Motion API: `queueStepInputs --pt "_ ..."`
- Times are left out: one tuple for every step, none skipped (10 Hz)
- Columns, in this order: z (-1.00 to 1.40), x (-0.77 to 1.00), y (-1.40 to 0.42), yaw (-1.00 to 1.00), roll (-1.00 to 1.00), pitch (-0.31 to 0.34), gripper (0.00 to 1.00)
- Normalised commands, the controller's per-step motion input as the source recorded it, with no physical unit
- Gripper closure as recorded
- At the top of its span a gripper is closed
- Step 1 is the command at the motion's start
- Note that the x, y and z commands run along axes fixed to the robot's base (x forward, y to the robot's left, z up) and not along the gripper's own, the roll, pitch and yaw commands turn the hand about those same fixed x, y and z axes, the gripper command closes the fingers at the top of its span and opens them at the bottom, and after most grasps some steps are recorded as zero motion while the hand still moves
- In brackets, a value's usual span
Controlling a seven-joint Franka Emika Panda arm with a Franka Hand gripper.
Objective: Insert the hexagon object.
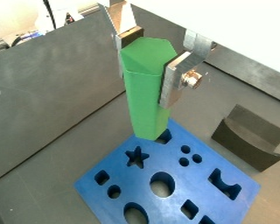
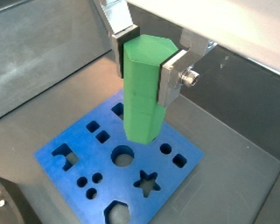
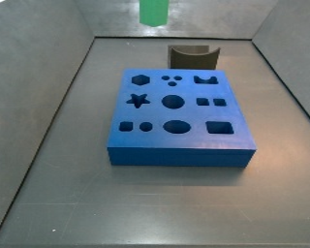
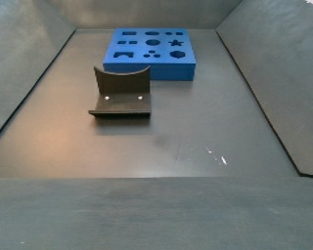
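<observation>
My gripper (image 1: 152, 59) is shut on the hexagon object (image 1: 145, 92), a bright green six-sided bar, and both wrist views show it (image 2: 143, 87). The silver fingers (image 1: 174, 80) clamp its upper end and the bar hangs upright. Its lower end is in the air above the blue block (image 1: 166, 179) with shaped holes (image 2: 119, 162). In a side view only the bar's lower end (image 3: 154, 12) shows at the top edge, high above the block (image 3: 177, 107) and its hexagon hole (image 3: 142, 79). The gripper is out of both side views.
A dark grey curved piece (image 4: 120, 93) stands on the floor beside the block and also shows in other views (image 3: 190, 51) (image 1: 250, 136). Grey sloping walls (image 3: 54, 116) enclose the floor. The block (image 4: 153, 52) sits near the far wall.
</observation>
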Motion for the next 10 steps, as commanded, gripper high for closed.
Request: queueStepInputs --pt "-1.00 0.00 0.73 0.05 0.00 -0.030 1.00" --pt "-1.00 0.00 0.69 0.02 0.00 -0.031 1.00" --pt "-0.81 -0.02 0.50 0.00 -0.21 -0.043 1.00" --pt "-0.44 -0.12 0.23 0.00 -0.39 -0.020 1.00" --pt "-0.19 -0.13 0.04 0.00 -0.49 -0.011 1.00" --pt "-0.30 -0.07 0.13 -0.15 -0.43 -0.163 1.00" --pt "-0.49 -0.03 0.28 -0.13 -0.34 -0.156 1.00" --pt "-0.65 0.00 0.43 -0.04 -0.25 -0.114 1.00" --pt "-0.74 0.00 0.52 0.00 -0.19 -0.113 1.00" --pt "-0.66 0.00 0.44 0.00 -0.25 -0.130 1.00"
